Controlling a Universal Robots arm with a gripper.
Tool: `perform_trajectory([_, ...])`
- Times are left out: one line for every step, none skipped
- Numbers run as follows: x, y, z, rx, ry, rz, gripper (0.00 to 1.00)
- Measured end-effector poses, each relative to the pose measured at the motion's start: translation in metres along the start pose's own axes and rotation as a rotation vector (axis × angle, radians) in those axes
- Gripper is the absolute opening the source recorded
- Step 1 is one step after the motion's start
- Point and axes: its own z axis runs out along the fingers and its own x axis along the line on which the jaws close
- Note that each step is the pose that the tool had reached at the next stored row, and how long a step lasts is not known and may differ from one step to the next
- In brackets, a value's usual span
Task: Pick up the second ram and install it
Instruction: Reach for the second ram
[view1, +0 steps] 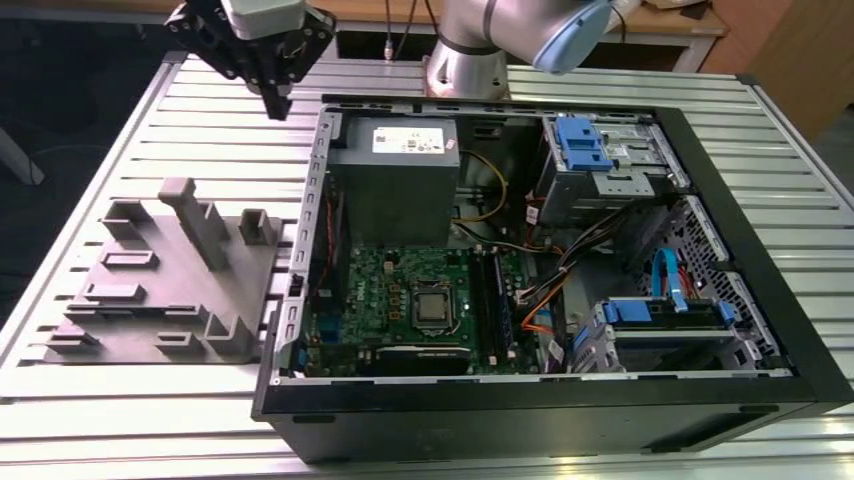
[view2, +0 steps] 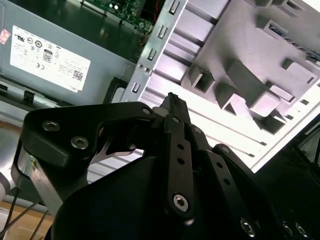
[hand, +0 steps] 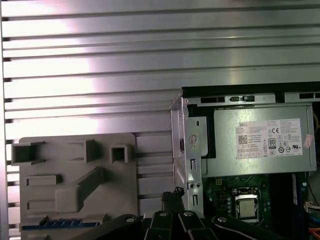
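My gripper (view1: 276, 104) hangs clenched on nothing, fingers pressed together, above the table (view1: 200, 140) and beside the case (view1: 534, 410) at the power supply (view1: 394, 190) corner. Further out sits the tray (hand: 65, 160). In the first wrist view a thin dark strip with blue glints lies in a slot along its edge (the ram (hand: 60, 223), as best I can judge). Beyond, the motherboard (view1: 387, 290) lies in the case.

The second ram (hand: 62, 223) is seen as a long, thin, dark strip with a bluish sheen, seated lengthwise in the grey holder tray (hand: 75, 165), untouched.
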Motion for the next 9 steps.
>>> perform_trajectory([0.0022,-0.0002,0.0,0.0,-0.0001,0.0,0.07])
perform_trajectory([0.0044,-0.0003,-0.0001,0.0,0.0001,0.0,0.07])
perform_trajectory([0.007,-0.0006,-0.0001,0.0,0.0,0.0,0.07])
perform_trajectory([0.0094,-0.0007,-0.0001,-0.0001,-0.0001,0.0,0.07])
perform_trajectory([0.0118,-0.0009,-0.0002,0.0,0.0,0.0,0.07])
perform_trajectory([0.014,-0.0011,-0.0003,0.0,0.0,0.0,0.07])
perform_trajectory([0.0161,-0.0012,-0.0003,0.0,0.0,0.0,0.07])
perform_trajectory([0.018,-0.0014,-0.0004,0.0,0.0,0.0,0.07])
perform_trajectory([0.0201,-0.0015,-0.0004,0.0,0.0,0.0,0.07])
